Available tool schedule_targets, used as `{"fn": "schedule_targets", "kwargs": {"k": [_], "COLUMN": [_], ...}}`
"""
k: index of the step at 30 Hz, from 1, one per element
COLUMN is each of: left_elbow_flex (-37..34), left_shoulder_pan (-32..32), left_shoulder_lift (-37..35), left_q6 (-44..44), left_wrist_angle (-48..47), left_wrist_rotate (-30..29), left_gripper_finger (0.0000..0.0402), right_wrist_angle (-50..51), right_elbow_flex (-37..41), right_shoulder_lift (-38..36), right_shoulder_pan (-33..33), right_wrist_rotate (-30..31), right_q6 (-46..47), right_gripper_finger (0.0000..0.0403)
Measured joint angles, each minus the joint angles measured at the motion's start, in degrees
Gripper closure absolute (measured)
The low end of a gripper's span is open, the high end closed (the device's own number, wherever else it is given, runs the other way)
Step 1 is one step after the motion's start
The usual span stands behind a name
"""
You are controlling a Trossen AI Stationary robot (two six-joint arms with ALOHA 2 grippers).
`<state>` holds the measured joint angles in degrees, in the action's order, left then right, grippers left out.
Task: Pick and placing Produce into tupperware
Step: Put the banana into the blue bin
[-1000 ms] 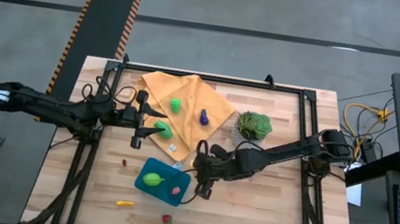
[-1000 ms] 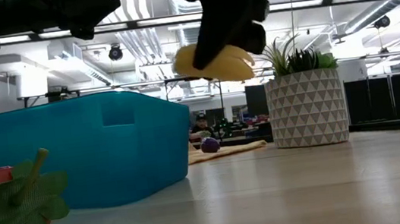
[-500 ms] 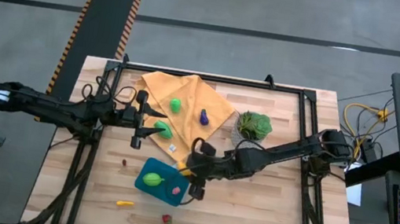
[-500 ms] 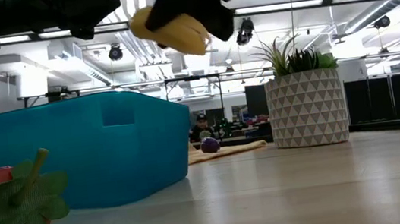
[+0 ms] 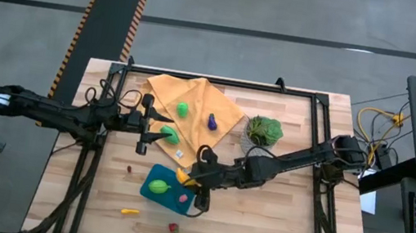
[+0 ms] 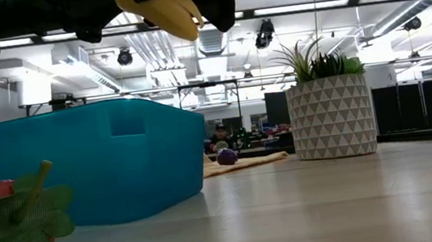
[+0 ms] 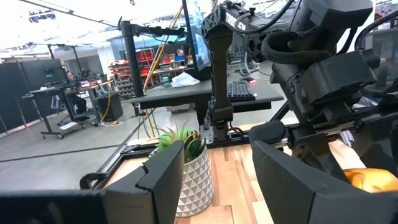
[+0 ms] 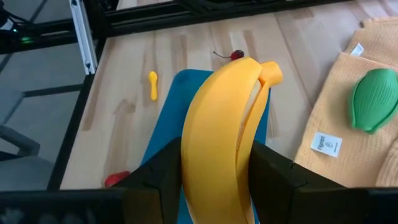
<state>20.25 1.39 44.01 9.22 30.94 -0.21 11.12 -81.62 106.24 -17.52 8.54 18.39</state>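
Over tupperware (image 5: 170,188) near right corner, my right claw (image 5: 192,180) hangs low, arm stretched long across counter (image 5: 274,226), fingers clamped on banana (image 8: 221,143) held above rim. Left claw (image 5: 143,124) parked level over edge of orange cloth (image 5: 191,118), fingers partly open, holding nothing. Low view cuts both claws off at top. Count: two green pieces and one eggplant (image 5: 212,121) on cloth; green and pink piece inside tupperware.
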Motion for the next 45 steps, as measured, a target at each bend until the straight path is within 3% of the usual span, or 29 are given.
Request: {"fn": "schedule_targets", "kwargs": {"k": [13,24,33,45], "left_elbow_flex": [0.0,0.0,0.0,0.0], "left_shoulder_pan": [0.0,0.0,0.0,0.0], "left_shoulder_lift": [0.0,0.0,0.2,0.2], "left_q6": [0.0,0.0,0.0,0.0], "left_wrist_angle": [0.0,0.0,0.1,0.1], "left_wrist_rotate": [0.0,0.0,0.0,0.0], "left_gripper_finger": [0.0223,0.0223,0.0223,0.0223], "right_wrist_angle": [-6.1,-5.4,-3.8,-3.5], "right_elbow_flex": [0.0,-4.6,-4.9,-5.5], "right_shoulder_lift": [3.4,9.2,9.5,15.2], "right_shoulder_pan": [0.1,1.0,1.6,1.7], "right_wrist_rotate": [0.0,-3.0,-3.1,-4.6], "right_q6": [-0.8,-0.9,-0.4,1.1], "right_gripper_finger": [0.0259,0.0259,0.0259,0.0259]}}
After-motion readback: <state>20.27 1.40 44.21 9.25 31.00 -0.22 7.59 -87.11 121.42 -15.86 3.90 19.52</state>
